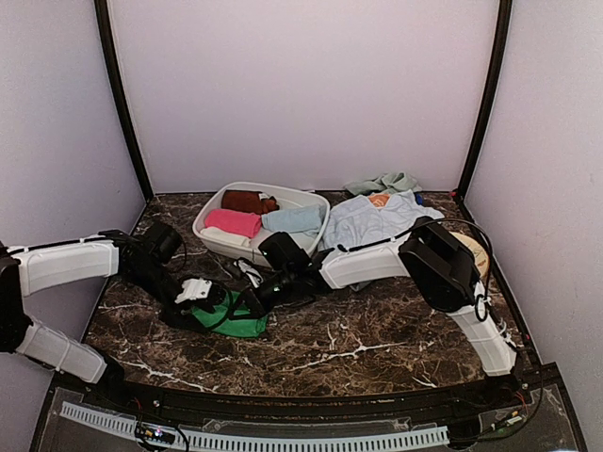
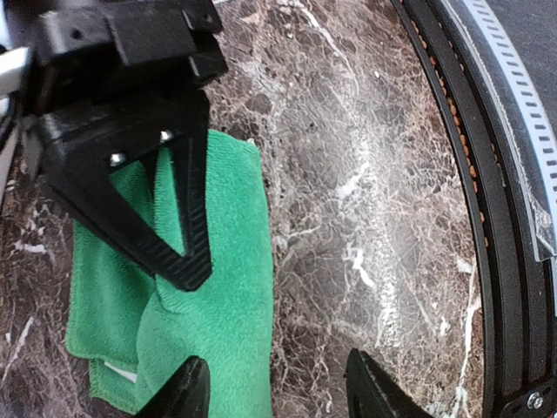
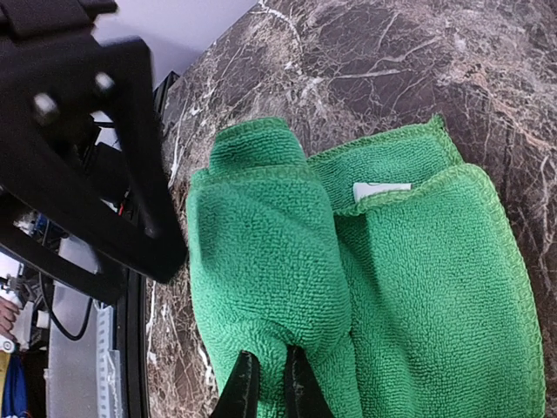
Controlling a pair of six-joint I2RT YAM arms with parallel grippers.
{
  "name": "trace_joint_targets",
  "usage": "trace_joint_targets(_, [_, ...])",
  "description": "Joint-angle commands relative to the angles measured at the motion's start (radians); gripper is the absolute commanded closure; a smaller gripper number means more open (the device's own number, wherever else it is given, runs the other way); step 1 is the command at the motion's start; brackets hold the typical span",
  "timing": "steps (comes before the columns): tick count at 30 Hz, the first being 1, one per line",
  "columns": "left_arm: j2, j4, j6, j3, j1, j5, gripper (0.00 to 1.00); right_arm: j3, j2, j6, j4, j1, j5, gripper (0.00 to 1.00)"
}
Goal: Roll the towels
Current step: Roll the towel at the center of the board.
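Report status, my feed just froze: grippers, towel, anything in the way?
Right gripper shut on green towel fold. Left gripper open, straddling towel edge. Nothing blocking seen.

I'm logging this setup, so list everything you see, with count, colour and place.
green towel: one, bright green, table front, left of centre
basin: one, white, back centre
maroon towel: one, in basin
pink towel: one, in basin
pale blue towel: one, in basin
printed cloth: one, pale blue with orange, right of basin
pale green cloth: one, back right
tan disc: one, right, behind arm
table: one, dark marble
left hand: one, black, open at green towel's edge
right hand: one, black, shut on green towel
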Motion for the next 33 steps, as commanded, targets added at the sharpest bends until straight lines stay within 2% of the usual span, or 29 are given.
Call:
trace_joint_targets(1, [0.101, 0.017, 0.017, 0.029, -0.038, -0.095, 0.46, -0.03, 0.086, 0.039, -0.17, -0.023, 0.028, 1.0])
trace_joint_targets(5, [0.141, 0.111, -0.013, 0.032, -0.042, -0.11, 0.46, -0.019, 0.089, 0.037, -0.187, -0.025, 0.027, 1.0])
trace_joint_targets(11, [0.113, 0.216, -0.01, -0.016, -0.085, -0.145, 0.46, -0.008, 0.094, 0.052, -0.185, -0.028, 0.007, 1.0])
trace_joint_targets(16, [0.088, 0.161, -0.024, 0.013, -0.098, -0.138, 0.46, 0.004, 0.105, 0.061, -0.187, -0.03, 0.001, 1.0])
trace_joint_targets(24, [0.064, 0.162, -0.034, -0.004, -0.1, -0.147, 0.44, 0.001, 0.107, 0.083, -0.165, -0.03, -0.009, 1.0])
trace_joint_targets(29, [0.119, 0.233, -0.035, -0.039, -0.11, -0.186, 0.43, 0.002, 0.103, 0.086, -0.159, -0.03, -0.014, 0.96])
trace_joint_targets(33, [0.18, 0.273, -0.027, -0.044, -0.111, -0.251, 0.43, 0.0, 0.084, 0.086, -0.157, -0.032, 0.003, 0.88])
